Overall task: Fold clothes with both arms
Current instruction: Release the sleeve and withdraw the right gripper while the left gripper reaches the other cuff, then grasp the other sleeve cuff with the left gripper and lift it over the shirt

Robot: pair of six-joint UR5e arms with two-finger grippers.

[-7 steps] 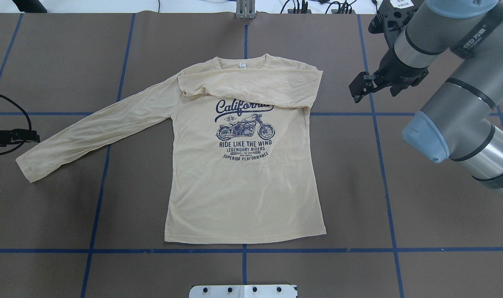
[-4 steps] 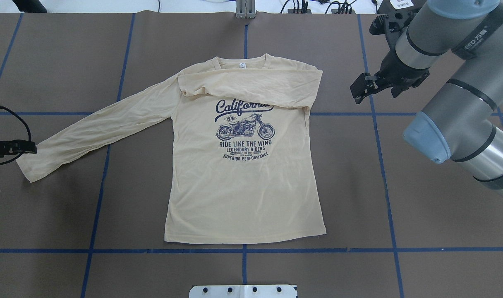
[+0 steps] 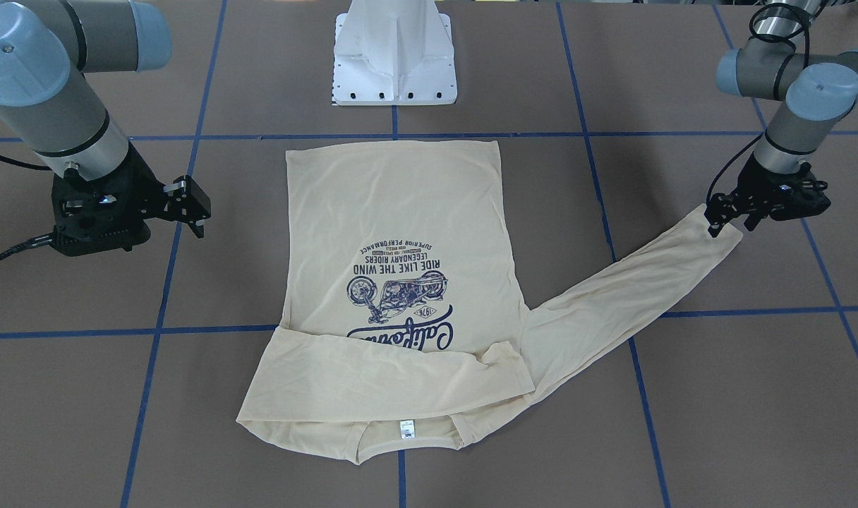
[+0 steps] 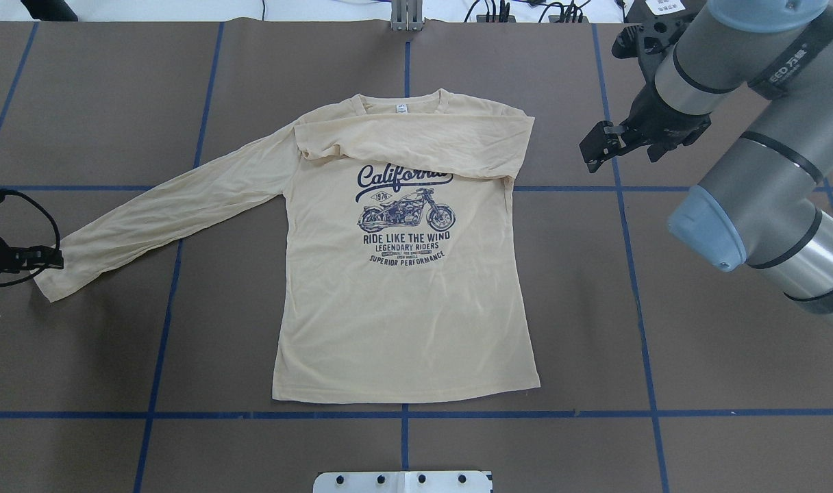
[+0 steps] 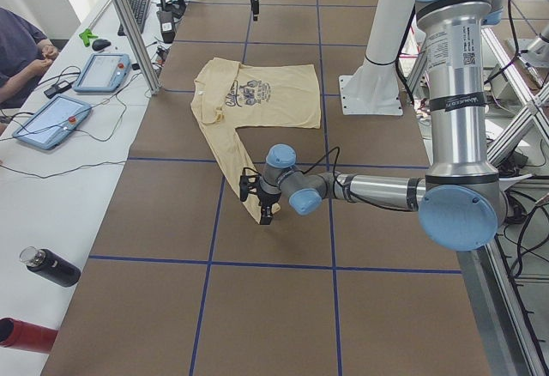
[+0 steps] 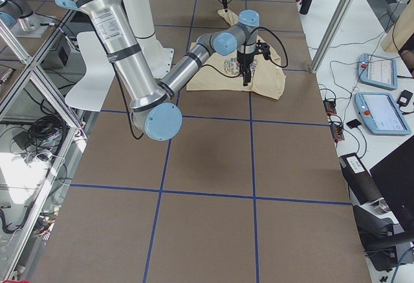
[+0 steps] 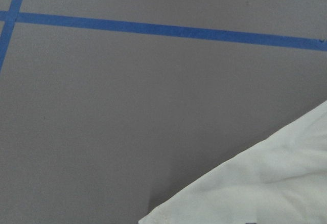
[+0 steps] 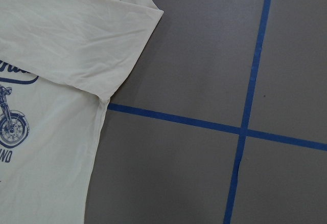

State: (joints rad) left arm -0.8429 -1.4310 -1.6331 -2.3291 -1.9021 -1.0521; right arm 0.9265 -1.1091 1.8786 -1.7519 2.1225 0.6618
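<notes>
The pale cream shirt (image 4: 403, 308) lies flat, print up, in the middle of the brown table (image 4: 663, 342). One sleeve (image 4: 416, 140) is folded across the chest under the collar. The other sleeve (image 4: 170, 205) stretches out straight, its cuff (image 4: 53, 274) by the table's left side. My left gripper (image 4: 46, 259) (image 3: 729, 224) is down at that cuff and looks open, a finger on each side of the cuff's end. My right gripper (image 4: 592, 147) (image 3: 195, 206) hovers open over bare table beside the folded shoulder, holding nothing. The left wrist view shows mostly bare table, with the cuff cloth (image 7: 265, 183) at the lower right.
The white pedestal base (image 3: 394, 70) stands at the robot's side of the table, just behind the hem. Blue tape lines (image 4: 636, 274) grid the mat. A person, tablets (image 5: 101, 71) and bottles (image 5: 51, 266) are on the side bench beyond the collar.
My left gripper has moved along the table edge toward the robot's side and reached the cuff, whose end has not moved. The right gripper has barely moved.
</notes>
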